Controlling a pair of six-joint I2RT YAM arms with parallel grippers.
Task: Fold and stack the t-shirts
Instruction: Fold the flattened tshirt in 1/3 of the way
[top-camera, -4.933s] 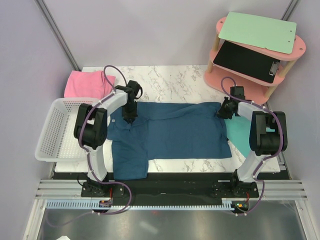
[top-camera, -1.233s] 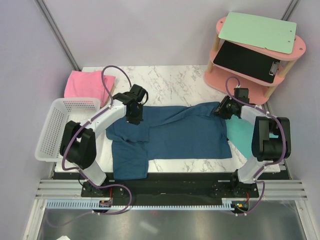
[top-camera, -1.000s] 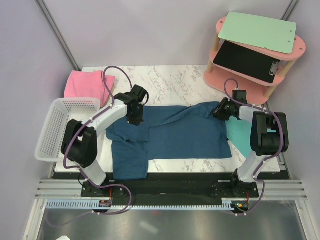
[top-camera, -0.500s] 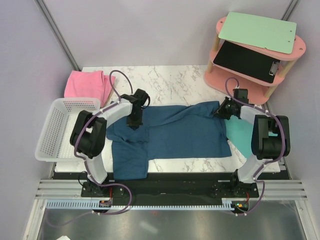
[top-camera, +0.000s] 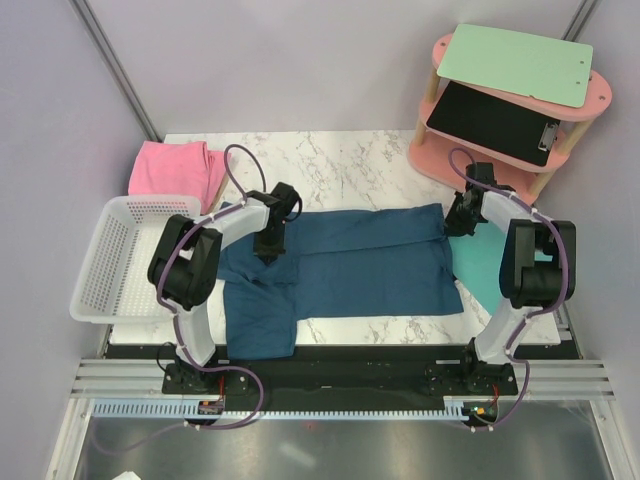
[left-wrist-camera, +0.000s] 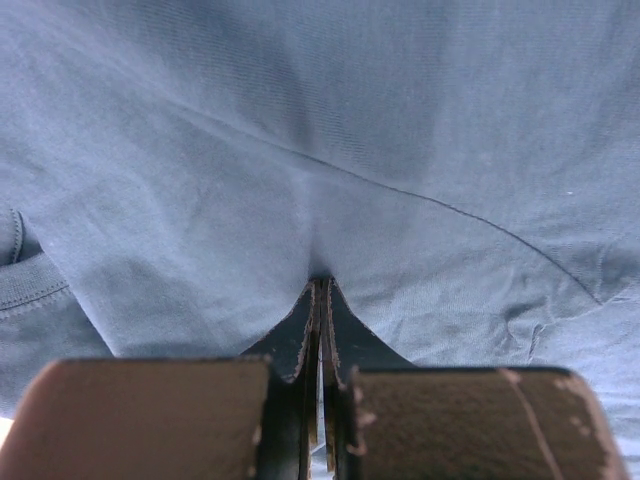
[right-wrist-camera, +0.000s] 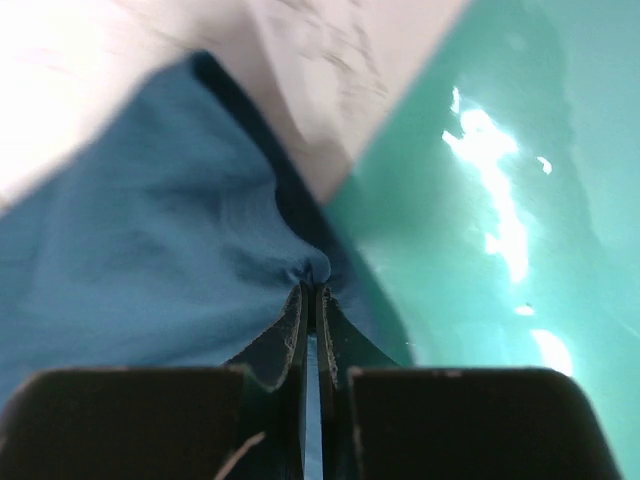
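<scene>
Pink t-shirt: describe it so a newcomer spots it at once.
On the marble table, look to the far left corner, behind the white basket. The pink t-shirt lies there in a compact pile, unlike the dark teal t-shirt spread across the middle.

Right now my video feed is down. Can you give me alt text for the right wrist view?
The right tool is shut on a pinched fold at the edge of the blue t-shirt. The shirt fills the left of the view and a glossy turquoise mat fills the right, with pale marble table showing between them at the top.
</scene>
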